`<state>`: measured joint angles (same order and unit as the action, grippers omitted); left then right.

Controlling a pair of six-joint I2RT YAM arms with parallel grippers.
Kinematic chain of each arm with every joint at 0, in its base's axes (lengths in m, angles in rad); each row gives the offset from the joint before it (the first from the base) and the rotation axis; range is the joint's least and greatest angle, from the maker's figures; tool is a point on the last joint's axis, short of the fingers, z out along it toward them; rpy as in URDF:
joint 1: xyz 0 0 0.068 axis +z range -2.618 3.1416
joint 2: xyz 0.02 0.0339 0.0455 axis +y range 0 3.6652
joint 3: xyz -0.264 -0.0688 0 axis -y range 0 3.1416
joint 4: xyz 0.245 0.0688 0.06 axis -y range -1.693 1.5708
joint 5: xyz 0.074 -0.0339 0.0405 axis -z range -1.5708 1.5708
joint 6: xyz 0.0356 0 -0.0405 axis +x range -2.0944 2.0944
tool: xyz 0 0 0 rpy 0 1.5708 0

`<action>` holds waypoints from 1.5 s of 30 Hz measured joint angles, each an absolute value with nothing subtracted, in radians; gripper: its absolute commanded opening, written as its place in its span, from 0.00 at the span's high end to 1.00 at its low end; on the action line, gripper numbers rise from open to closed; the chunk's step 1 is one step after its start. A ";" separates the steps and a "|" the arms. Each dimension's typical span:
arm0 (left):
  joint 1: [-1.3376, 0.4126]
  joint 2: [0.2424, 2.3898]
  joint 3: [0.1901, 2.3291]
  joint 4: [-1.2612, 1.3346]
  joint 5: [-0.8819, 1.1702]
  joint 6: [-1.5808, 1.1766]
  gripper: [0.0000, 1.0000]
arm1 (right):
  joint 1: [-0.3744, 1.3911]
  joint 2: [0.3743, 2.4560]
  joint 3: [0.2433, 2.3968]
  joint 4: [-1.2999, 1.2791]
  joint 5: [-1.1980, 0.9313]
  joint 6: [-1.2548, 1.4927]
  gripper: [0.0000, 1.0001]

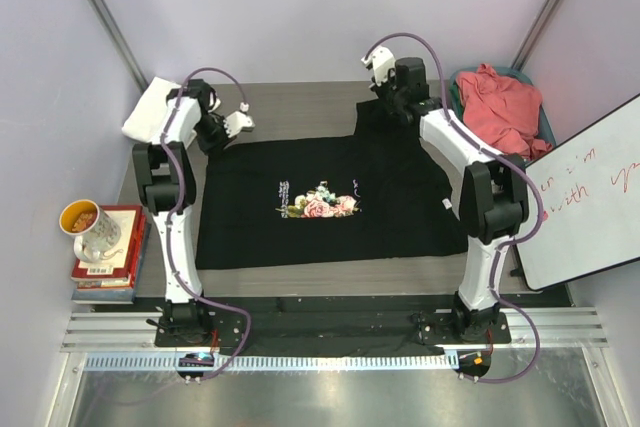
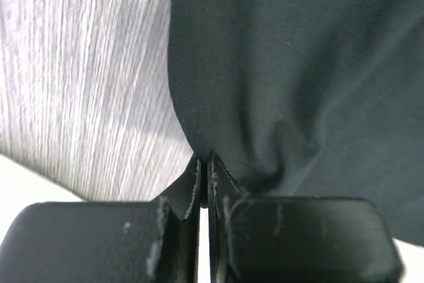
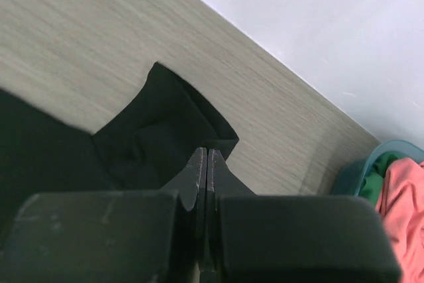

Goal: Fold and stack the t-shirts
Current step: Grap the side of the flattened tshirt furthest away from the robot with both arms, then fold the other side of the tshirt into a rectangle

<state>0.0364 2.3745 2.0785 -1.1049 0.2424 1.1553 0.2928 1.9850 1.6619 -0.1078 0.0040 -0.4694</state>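
Wrist views: both jaws pinch the black t-shirt [image 2: 298,64], its gripped edges hidden between them.

Black t-shirt [image 1: 320,197]: soft matt cloth, fine smooth knit.
Table [image 1: 290,107]: pale wood-grain top, matt, finely streaked.
Left gripper [image 2: 205,167], right gripper [image 3: 206,157]: matt black plastic, scuffed and scratched.
Coral-pink t-shirt [image 1: 500,102]: crumpled soft cloth.
Basket [image 1: 547,127]: smooth teal plastic.
Whiteboard [image 1: 590,197]: glossy white face.
Rail [image 1: 330,332]: ribbed bare metal.
Floor sheet [image 1: 320,397]: brushed metal, dull sheen.

Overhead view, close wrist views, sharing black t-shirt [image 1: 250,207]
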 measured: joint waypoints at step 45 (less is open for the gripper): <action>0.025 1.800 1.575 -1.065 0.222 1.127 1.00 | 0.180 1.433 1.269 -0.617 -0.302 -0.938 0.99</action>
<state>0.0254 1.8004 1.5753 -1.0649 0.2222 1.1267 0.1802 1.4326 1.2694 -0.6170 -0.3016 -0.9382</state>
